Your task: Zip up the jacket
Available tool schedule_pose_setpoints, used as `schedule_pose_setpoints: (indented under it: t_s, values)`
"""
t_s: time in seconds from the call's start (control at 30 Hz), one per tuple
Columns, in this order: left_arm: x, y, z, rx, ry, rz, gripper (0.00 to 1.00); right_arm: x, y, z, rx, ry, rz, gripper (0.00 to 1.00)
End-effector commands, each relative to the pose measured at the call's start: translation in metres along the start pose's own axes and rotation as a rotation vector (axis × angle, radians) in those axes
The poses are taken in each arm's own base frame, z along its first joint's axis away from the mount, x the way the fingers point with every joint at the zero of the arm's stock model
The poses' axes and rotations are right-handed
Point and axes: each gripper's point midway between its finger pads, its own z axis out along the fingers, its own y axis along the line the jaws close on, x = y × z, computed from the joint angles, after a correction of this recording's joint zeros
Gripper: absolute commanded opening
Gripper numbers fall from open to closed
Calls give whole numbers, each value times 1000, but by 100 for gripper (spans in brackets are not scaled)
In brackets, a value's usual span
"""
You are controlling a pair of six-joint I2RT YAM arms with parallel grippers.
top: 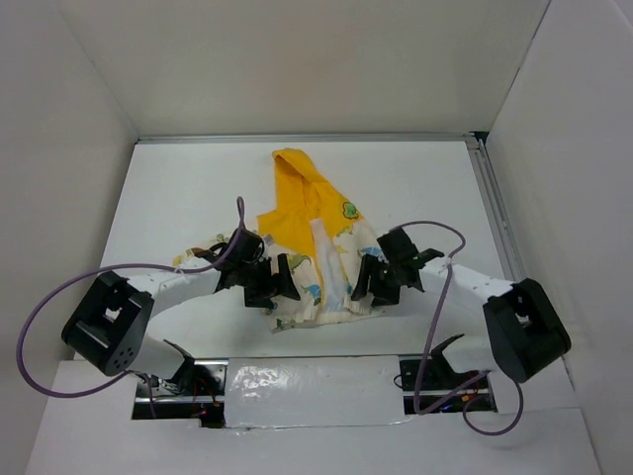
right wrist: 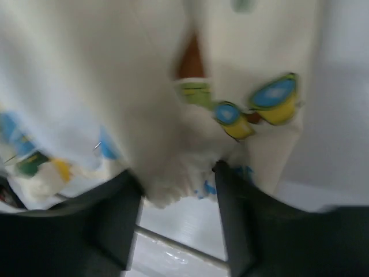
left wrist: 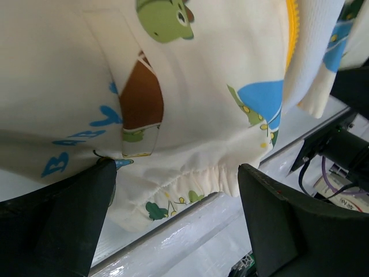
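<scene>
The jacket (top: 316,252) is lying between my arms, hem (left wrist: 190,180) nearest; my left gripper (left wrist: 177,173) is gaping empty over it, my right gripper (right wrist: 176,174) is straddling bunched hem, grip indeterminate through blur, so I am risking dragging cloth instead of catching the zipper (left wrist: 292,34).

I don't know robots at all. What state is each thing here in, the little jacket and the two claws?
jacket: lying rumpled, front up, not closed at the chest, white lining showing.
hood: spread out, pointing away from the arms.
left gripper: open, straddling the jacket's bottom edge.
right gripper: jaws apart around bunched fabric; grip unclear, view blurred.
</scene>
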Motion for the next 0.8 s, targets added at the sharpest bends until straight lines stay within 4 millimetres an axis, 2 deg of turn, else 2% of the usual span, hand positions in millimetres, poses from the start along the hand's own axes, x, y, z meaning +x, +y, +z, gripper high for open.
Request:
schedule_pose_setpoints:
  t_s: [0.0,0.03,0.07,0.13,0.17,0.2,0.23,0.3,0.33,0.43,0.47,0.57,0.67,0.77]
  values:
    - [-11,8,-2,-64,-35,-11,99,-2,-27,-2,136,-42,71,72]
    - [-11,7,-3,-66,-36,-9,99,-2,-26,-10,151,-61,57,81]
    - [-9,9,-4,-75,-32,-12,99,-15,-23,-19,171,-112,50,94]
    - [-11,9,-8,-86,-49,-18,99,-23,-22,-40,213,-177,59,95]
    - [-11,10,-9,-92,-53,-18,99,-34,-20,-51,242,-236,50,95]
    - [-11,9,-12,-96,-59,-18,99,-32,-25,-59,281,-235,56,100]
    - [-11,7,-13,-95,-60,-17,99,-39,-14,-70,268,-271,48,100]
    - [-10,6,-15,-98,-62,-15,99,-41,-7,-78,280,-297,15,100]
    - [-10,5,-15,-100,-67,-10,99,-38,9,-80,254,-289,-41,100]
    - [-9,1,-17,-89,-68,7,99,-31,45,-78,166,-268,-154,99]
    - [-9,0,-18,-84,-69,11,99,-21,59,-75,131,-248,-211,98]
    - [-8,-1,-20,-75,-74,15,99,-12,80,-62,106,-206,-266,93]
    - [-4,2,-20,-77,-72,14,99,-6,69,-41,207,-156,-255,86]
    - [1,6,-20,-82,-67,6,99,1,47,-16,320,-101,-237,68]
